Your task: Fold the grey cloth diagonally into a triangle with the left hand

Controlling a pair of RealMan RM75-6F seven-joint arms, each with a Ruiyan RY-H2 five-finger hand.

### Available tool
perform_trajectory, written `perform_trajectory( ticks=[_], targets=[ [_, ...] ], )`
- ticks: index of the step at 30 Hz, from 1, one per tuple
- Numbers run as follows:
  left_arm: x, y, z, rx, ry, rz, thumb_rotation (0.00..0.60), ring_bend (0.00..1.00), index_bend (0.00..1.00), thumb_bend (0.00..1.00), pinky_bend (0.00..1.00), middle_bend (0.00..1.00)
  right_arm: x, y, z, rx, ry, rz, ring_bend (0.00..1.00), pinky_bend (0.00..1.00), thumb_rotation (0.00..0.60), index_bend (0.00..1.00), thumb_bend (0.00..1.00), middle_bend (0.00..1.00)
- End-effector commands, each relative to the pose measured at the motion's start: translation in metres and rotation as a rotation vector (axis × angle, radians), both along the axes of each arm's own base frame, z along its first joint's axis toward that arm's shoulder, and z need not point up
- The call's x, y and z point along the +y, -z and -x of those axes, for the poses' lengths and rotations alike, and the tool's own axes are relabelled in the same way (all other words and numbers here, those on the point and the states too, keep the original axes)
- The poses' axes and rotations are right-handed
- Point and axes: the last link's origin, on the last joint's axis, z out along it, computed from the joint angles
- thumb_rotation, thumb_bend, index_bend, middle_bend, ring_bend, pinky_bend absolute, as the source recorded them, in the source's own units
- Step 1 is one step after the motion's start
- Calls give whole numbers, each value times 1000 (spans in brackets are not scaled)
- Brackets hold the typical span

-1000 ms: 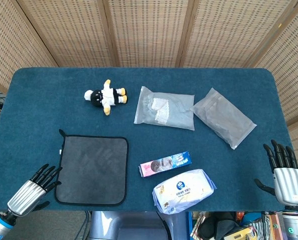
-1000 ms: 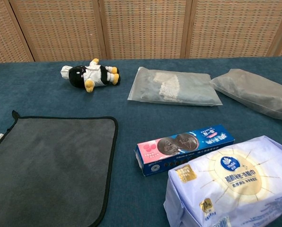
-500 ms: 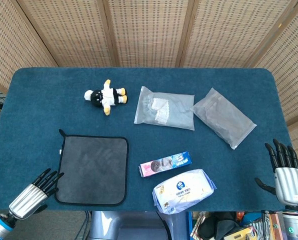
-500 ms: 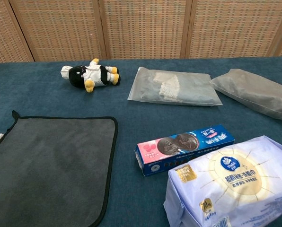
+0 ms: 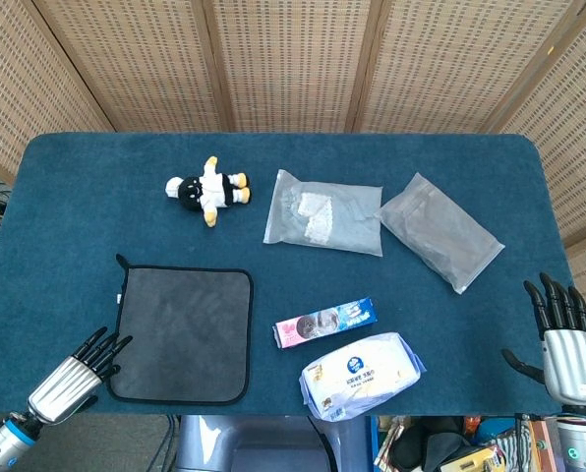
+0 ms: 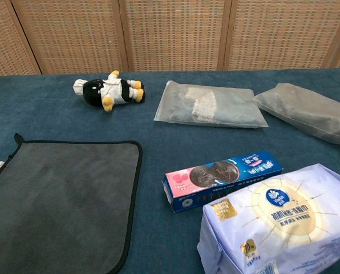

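Woven rattan screens stand behind a worktop [image 5: 67,187] covered in dark blue felt. The grey cloth [image 5: 182,334] lies flat and unfolded near the front-left edge, a square with black piping and a small loop at its far-left corner; the chest view shows it just as flat, with no corner lifted.

Over the last second the left hand [image 5: 77,378] has come down toward the worktop beside the cloth. Its fingers [image 5: 106,347] were just beside the cloth's near-left edge a second ago and now sit a little lower there, apart and extended, holding nothing. The right hand [image 5: 566,344] has also slipped slightly lower at the front-right edge, fingers up and spread, empty. Nothing on the worktop has moved.

This approach suggests the fold has not started; the left hand probably has to come in to a corner of the cloth, most likely the near-left one, before it can carry that corner across to the opposite one.

Further back lie a black-and-white plush toy [image 5: 207,188] and two translucent pouches [image 5: 323,212] [image 5: 439,231]; just right of the cloth sit a blue biscuit box [image 5: 325,322] and a pack of tissues [image 5: 363,374].
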Motion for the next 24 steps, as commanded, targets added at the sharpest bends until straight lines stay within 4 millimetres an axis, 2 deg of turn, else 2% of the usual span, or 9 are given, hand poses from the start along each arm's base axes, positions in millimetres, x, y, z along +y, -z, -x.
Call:
perform_trajectory(
  ticks=[1,9,24],
  targets=[
    [2,4,-1,2,6,7,600,0,431,143,0,0,0,-1,0,-4,-1,6,0,0,600,0,0,0],
    [4,10,-6,7,43,27,600,0,478,144,0,0,0,-3,1,-12,3,20,0,0,600,0,0,0],
    [11,15,-4,45,79,43,600,0,500,143,0,0,-1,-4,2,-18,5,27,0,0,600,0,0,0]
  ],
)
